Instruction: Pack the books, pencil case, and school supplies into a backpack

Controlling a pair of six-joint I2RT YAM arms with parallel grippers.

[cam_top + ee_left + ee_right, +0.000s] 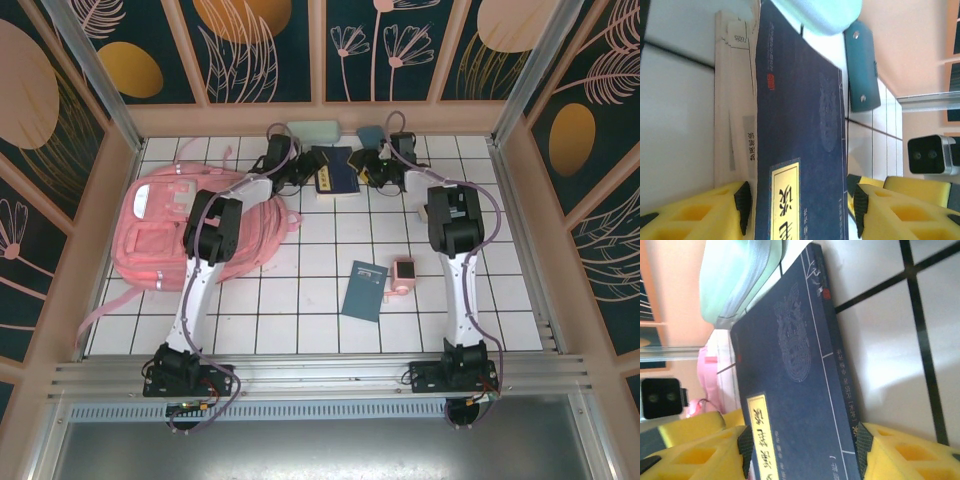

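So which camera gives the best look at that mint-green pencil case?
The top view: the whole pencil case shows there, lying by the far wall behind the navy book. The right wrist view gives a close, cropped stretch of its side; the left wrist view catches just one rounded end.

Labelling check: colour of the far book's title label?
Yellow label, navy book; best in left wrist view.

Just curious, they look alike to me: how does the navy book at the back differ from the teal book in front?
The navy book bears a yellow title label; the teal book looks nearly plain. The navy book sits between the fingers of the left gripper and right gripper; the teal book lies untouched beside the pink cube. Both are thin and flat.
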